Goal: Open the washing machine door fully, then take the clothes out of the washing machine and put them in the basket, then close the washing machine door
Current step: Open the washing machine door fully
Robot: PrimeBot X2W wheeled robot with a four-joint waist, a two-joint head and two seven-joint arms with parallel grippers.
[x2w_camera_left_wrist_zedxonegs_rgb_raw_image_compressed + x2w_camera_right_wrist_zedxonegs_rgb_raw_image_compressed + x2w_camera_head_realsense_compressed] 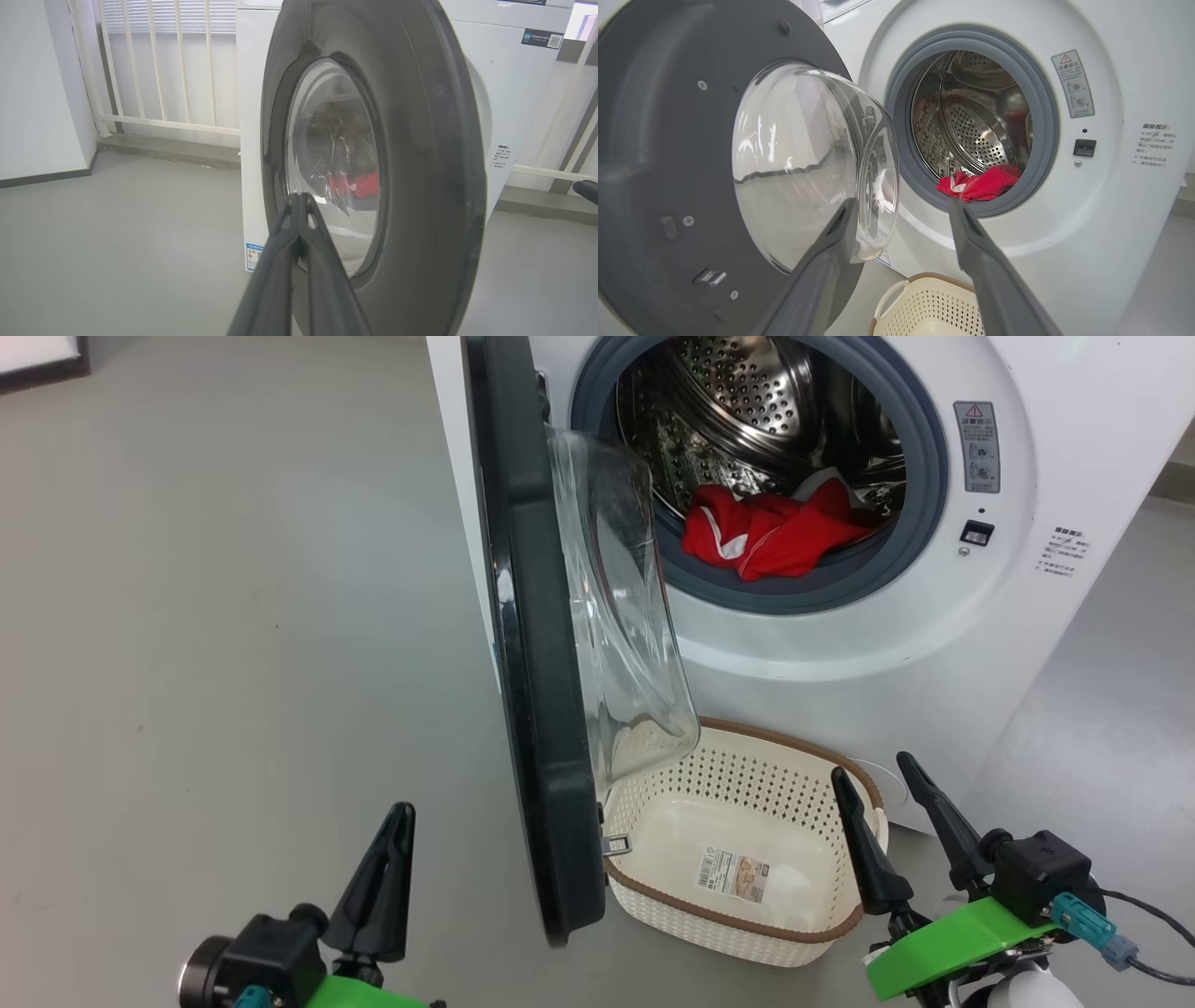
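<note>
Left end of basket [784, 742] behind washing machine door [537, 709]; print on warning label [977, 446] illegibly small.

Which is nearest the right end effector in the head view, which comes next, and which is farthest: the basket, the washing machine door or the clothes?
1. basket, directly left of the right end effector.
2. washing machine door, standing open, left beyond the basket.
3. clothes, up inside the washing machine.
</note>
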